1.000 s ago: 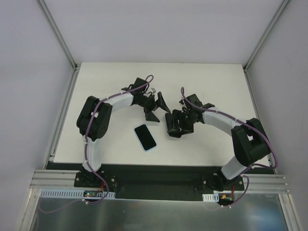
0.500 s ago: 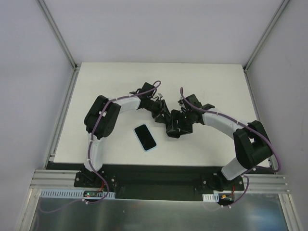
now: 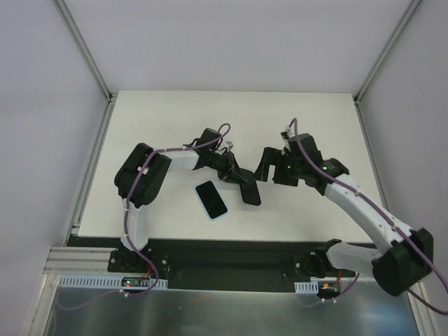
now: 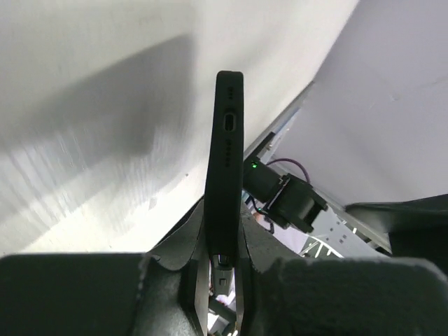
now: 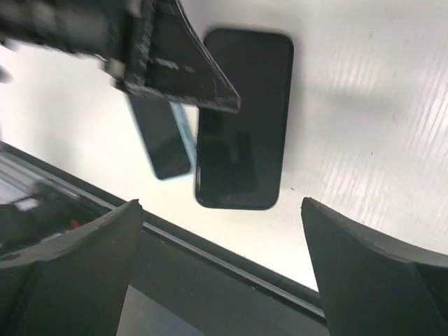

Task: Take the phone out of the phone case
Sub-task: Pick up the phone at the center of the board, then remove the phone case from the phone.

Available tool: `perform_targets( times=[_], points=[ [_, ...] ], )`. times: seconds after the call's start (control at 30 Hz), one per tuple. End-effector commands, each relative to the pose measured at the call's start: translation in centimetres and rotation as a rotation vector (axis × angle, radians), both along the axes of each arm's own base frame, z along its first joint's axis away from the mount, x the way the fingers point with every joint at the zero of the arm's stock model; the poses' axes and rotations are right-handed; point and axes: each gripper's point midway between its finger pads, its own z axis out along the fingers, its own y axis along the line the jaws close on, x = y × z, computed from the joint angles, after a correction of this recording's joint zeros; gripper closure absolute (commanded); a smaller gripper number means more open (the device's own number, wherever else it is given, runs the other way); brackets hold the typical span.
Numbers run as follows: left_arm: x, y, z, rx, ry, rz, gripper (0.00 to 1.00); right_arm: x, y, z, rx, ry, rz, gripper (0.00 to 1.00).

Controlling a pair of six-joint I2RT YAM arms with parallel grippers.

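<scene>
1. Top external view: the left gripper (image 3: 236,180) pinched the matte black rectangular phone case (image 3: 248,190) by one end; the case hung tilted over the white table (image 3: 168,112), just right of the flat dark-screened phone with a pale blue rim (image 3: 211,199); that phone lay on the table, and another phone was still in the case.
2. Same view: the right gripper (image 3: 267,165) stood apart from the case, near its far end; its finger spacing was hard to read here.
3. Left wrist view: the case (image 4: 224,175) appeared edge-on, clamped between both fingers (image 4: 183,246); only this view showed the port cutout in its end.
4. Right wrist view: the right gripper's fingers (image 5: 77,259) were spread wide with nothing between them; the case (image 5: 245,119) showed its broad face; the blue-rimmed phone (image 5: 166,143) lay beside it, partly covered by a left finger (image 5: 185,73).
</scene>
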Motion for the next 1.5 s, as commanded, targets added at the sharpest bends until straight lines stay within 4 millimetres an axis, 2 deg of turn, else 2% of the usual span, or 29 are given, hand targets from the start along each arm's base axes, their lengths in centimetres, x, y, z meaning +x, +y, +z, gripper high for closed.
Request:
perform_targets(
  times=[0.0,0.03,0.07,0.1,0.13,0.17,0.2,0.3,0.37,0.47,0.6,0.8,0.9,1.03,1.2,1.33,1.4,1.47],
  points=[
    [0.5,0.2,9.2,-0.292,-0.252,0.002,1.0,0.0,-2.4,4.3,0.138,-0.14,-0.15,0.02],
    [0.4,0.3,10.6,-0.345,-0.215,0.024,1.0,-0.2,-1.9,4.6,0.226,-0.123,-0.182,0.03],
    [0.5,0.4,12.5,-0.441,-0.304,0.017,1.0,0.3,-1.0,6.4,0.344,-0.166,-0.168,0.1],
    [0.3,0.6,13.5,-0.486,-0.31,0.01,1.0,0.0,-1.0,7.4,0.4,-0.193,-0.174,0.17],
    [0.2,0.7,14.6,-0.523,-0.263,0.031,1.0,-0.3,-1.1,6.9,0.424,-0.178,-0.186,0.23],
    [0.3,1.0,15.2,-0.558,-0.277,0.037,1.0,-0.2,-0.9,7.7,0.477,-0.176,-0.199,0.31],
    [0.3,1.2,16.7,-0.615,-0.333,0.032,1.0,-0.4,-0.8,8.3,0.506,-0.183,-0.195,0.34],
    [0.5,1.4,18.5,-0.664,-0.327,0.041,1.0,-0.8,0.2,9.3,0.593,-0.158,-0.164,0.34],
    [0.4,1.6,19.6,-0.678,-0.343,0.039,1.0,-0.9,0.4,9.6,0.606,-0.148,-0.156,0.24],
    [0.4,2.0,21.2,-0.694,-0.389,0.04,1.0,-0.6,0.2,9.5,0.622,-0.142,-0.184,0.27],
    [0.2,2.4,21.6,-0.667,-0.404,0.04,1.0,0.1,0.2,10.5,0.666,-0.162,-0.207,0.4],
    [-0.4,2.8,22.3,-0.672,-0.419,0.051,1.0,1.2,0.8,11.8,0.731,-0.173,-0.219,0.71],
    [-0.5,2.8,22.3,-0.672,-0.425,0.05,1.0,1.4,1.2,12.2,0.749,-0.161,-0.209,0.8],
    [-0.5,3.1,22.5,-0.667,-0.429,0.057,1.0,1.4,1.8,13.1,0.829,-0.156,-0.187,0.99],
    [0.0,3.2,23.2,-0.662,-0.468,0.059,1.0,0.8,2.2,15.1,0.911,-0.173,-0.151,0.98],
    [0.4,3.1,24.5,-0.67,-0.47,0.075,1.0,0.1,2.4,18.8,0.982,-0.303,-0.05,0.98],
    [0.5,3.2,26.0,-0.701,-0.472,0.099,1.0,-0.1,2.6,19.6,0.977,-0.341,-0.001,0.99],
    [0.3,3.6,28.3,-0.765,-0.517,0.11,1.0,-0.1,3.0,19.3,0.949,-0.36,0.048,0.98]
  ],
)
